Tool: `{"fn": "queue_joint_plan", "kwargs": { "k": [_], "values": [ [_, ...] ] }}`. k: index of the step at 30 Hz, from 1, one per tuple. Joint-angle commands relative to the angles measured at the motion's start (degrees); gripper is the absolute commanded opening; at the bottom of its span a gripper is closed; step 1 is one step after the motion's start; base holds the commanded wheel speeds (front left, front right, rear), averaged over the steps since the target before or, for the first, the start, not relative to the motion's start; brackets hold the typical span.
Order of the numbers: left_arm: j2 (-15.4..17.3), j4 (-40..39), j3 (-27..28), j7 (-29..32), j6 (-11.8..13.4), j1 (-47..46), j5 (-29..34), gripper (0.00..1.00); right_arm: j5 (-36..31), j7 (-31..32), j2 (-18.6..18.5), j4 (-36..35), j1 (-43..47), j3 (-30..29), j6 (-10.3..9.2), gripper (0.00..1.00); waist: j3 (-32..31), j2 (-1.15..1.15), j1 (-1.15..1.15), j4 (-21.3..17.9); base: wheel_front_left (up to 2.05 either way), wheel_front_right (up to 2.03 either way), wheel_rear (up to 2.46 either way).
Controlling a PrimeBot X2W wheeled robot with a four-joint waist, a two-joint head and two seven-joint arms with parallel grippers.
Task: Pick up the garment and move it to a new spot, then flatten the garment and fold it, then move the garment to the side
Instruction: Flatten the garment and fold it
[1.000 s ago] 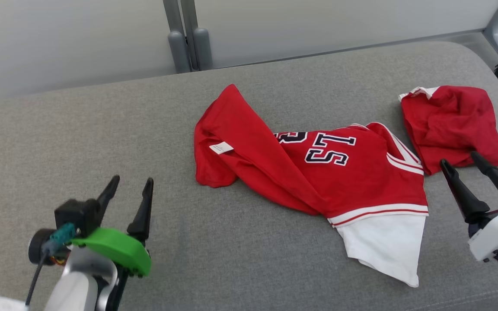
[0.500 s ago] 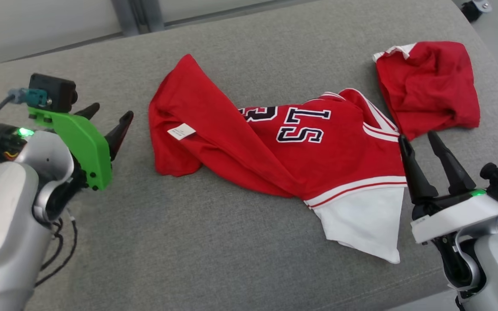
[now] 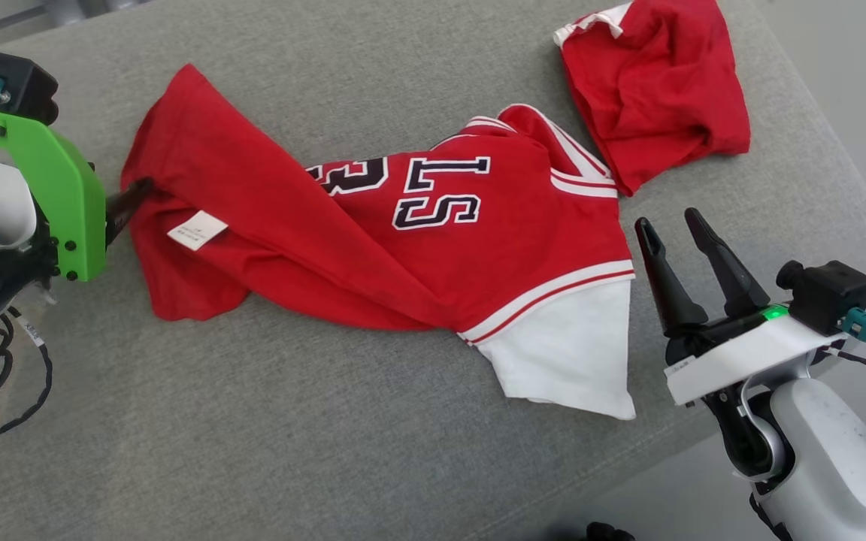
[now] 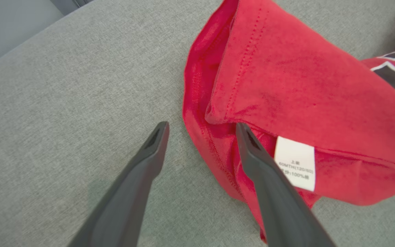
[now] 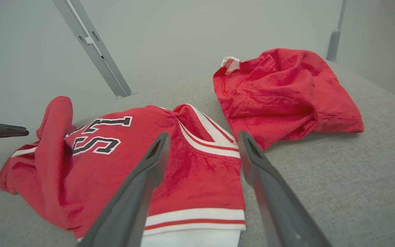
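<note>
Our left gripper (image 4: pixel 201 126), jaws spread, meets the red jersey (image 3: pixel 508 255) at its hem near the label (image 4: pixel 295 163). Our right gripper (image 3: pixel 667 219), jaws spread, hovers beside the white sleeve (image 3: pixel 564 353).

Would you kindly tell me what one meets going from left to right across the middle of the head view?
left gripper → white label → black lettering → white sleeve → right gripper. The middle three all belong to the garment.
</note>
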Motion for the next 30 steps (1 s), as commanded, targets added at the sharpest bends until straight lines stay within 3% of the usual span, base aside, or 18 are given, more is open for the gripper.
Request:
{"fn": "queue_joint_plan", "kwargs": {
  "k": [1,9,10,12,23,30],
  "values": [
    [1.0,0.4,-0.8,0.5,0.0,-1.4,-1.7,1.00,0.6,-0.3,0.2,0.5,-0.9,0.5,-0.04,1.00,2.5,0.00,0.00,-3.1,0.00,0.00,0.00],
    [2.5,2.4,-5.9,1.2,0.0,-4.3,-4.8,1.00,1.4,-0.6,0.2,2.2,-1.7,1.6,-0.04,1.00,2.1,0.00,0.00,-4.4,0.00,0.00,0.00],
    [2.5,2.6,-6.5,1.2,0.0,-4.4,-5.0,0.78,1.3,-0.6,0.2,2.3,-1.6,1.6,-0.04,1.00,1.8,0.00,0.00,-4.4,0.00,0.00,0.00],
    [2.4,2.7,-7.6,1.3,0.0,-4.9,-5.8,0.00,1.1,-0.7,0.1,2.4,-1.1,1.3,-0.04,1.00,1.2,0.00,0.00,-4.1,0.00,0.00,0.00],
    [1.1,1.2,-11.8,-0.4,0.0,-3.3,-12.8,0.00,0.6,-0.6,-3.2,4.2,1.8,0.8,-0.04,1.00,-8.4,0.00,0.00,2.8,0.00,0.00,0.00],
    [1.7,0.3,-11.5,4.1,0.6,-1.1,-18.1,0.00,1.2,2.1,-6.2,4.1,4.1,0.4,-0.04,1.00,-14.5,0.00,0.00,9.6,0.00,0.00,0.00]
  ]
}}
